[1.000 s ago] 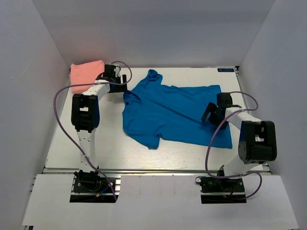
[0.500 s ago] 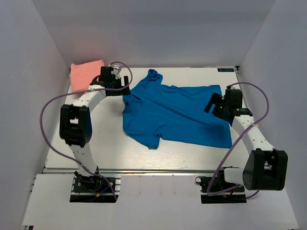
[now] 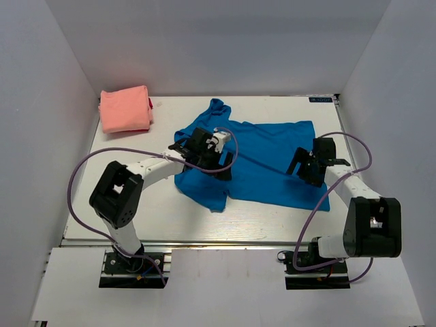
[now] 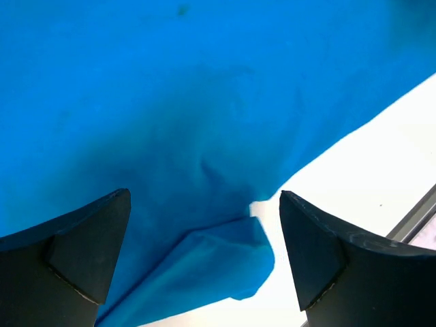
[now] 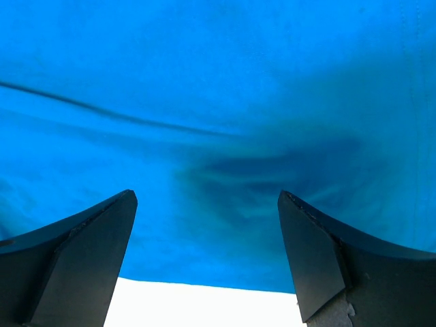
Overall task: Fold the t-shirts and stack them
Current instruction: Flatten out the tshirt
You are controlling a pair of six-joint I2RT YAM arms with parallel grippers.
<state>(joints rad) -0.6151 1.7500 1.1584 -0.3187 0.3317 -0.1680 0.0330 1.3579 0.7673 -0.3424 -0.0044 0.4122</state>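
Observation:
The bright blue t-shirt (image 3: pixel 262 160) lies spread, somewhat rumpled, across the middle of the table. The salmon-pink t-shirt (image 3: pixel 125 108) lies folded at the far left corner. My left gripper (image 3: pixel 219 165) is open and empty above the blue shirt's left part; its wrist view shows blue cloth (image 4: pixel 204 102) and a folded sleeve (image 4: pixel 211 272) between the fingers. My right gripper (image 3: pixel 300 167) is open and empty over the shirt's right part, near its hem; its wrist view shows blue cloth (image 5: pixel 218 122) and the cloth's edge.
White walls enclose the table on three sides. A metal rail (image 3: pixel 218 240) runs along the table's near edge. Purple cables (image 3: pixel 88 167) loop from both arms.
My left gripper has swung from beside the pink shirt rightward and nearer, over the blue shirt's left part. My right gripper moved out to the right, then back a little toward the shirt.

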